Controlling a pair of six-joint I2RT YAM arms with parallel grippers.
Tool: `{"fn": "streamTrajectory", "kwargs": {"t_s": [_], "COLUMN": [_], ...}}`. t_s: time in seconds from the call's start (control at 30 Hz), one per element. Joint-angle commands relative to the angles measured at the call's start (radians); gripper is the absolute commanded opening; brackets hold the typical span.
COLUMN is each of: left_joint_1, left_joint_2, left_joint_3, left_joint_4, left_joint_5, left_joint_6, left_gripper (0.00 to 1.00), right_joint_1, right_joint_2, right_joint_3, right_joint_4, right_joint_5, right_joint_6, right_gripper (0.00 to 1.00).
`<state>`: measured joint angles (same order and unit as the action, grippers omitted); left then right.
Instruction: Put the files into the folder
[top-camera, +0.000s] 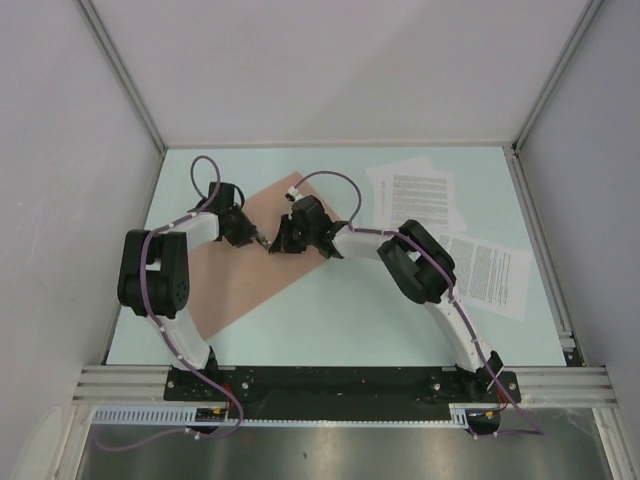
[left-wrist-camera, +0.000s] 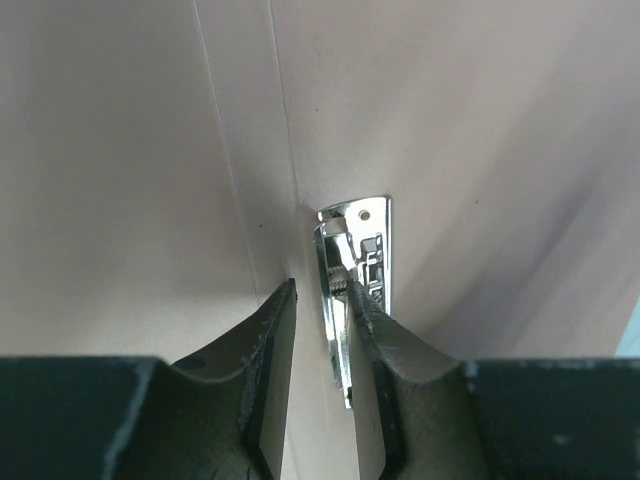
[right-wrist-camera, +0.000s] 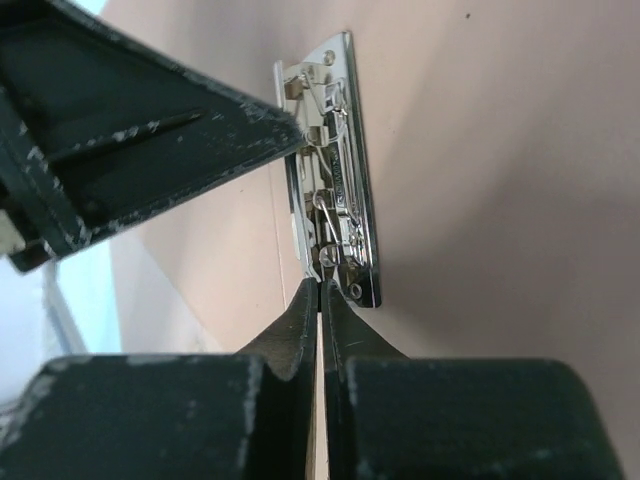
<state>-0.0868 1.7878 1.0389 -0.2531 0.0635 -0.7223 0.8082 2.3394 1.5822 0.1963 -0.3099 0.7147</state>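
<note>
In the top view, the folder (top-camera: 250, 275) is seen lying flat on the left of the table (top-camera: 350, 320), with the files (top-camera: 415, 195) well apart at the far right. The left gripper (top-camera: 257, 238) and right gripper (top-camera: 273, 246) are met over it.

In the left wrist view, the fingers are held narrowly apart beside a metal clip (left-wrist-camera: 357, 250).

In the right wrist view, the 2 fingers are pressed together at the end of the metal clip.

Plain salmon-brown flat card folder (top-camera: 243, 280); white paper sheets (top-camera: 415, 198) carrying black text blocks; pale mint tabletop (top-camera: 340, 320); shiny silver metal clip (right-wrist-camera: 338, 170).

files (top-camera: 415, 195) right of folder (top-camera: 248, 288) — both on table (top-camera: 350, 320)
</note>
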Motion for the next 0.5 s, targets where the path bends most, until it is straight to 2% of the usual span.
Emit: {"fn": "streamTrajectory", "kwargs": {"t_s": [0.0,0.27,0.47], "left_joint_1": [-0.004,-0.004,-0.005], "left_joint_2": [0.001,0.050,0.059], "left_joint_3": [0.056,0.121,0.144], "left_joint_4": [-0.037,-0.095,-0.111], "left_joint_5": [-0.051,-0.056,-0.057], "left_joint_6": [0.058,0.103,0.142], "left_gripper": [0.33,0.33,0.34], "right_joint_1": [0.006,0.026,0.052], "right_joint_2": [0.077,0.126,0.100], "right_joint_3": [0.094,0.229,0.153], "right_joint_4": [-0.409,-0.626,-0.511], "right_joint_5": [0.242,0.333,0.194], "right_joint_6": [-0.129,-0.166,-0.101], "right_gripper": [0.00,0.00,0.00]}}
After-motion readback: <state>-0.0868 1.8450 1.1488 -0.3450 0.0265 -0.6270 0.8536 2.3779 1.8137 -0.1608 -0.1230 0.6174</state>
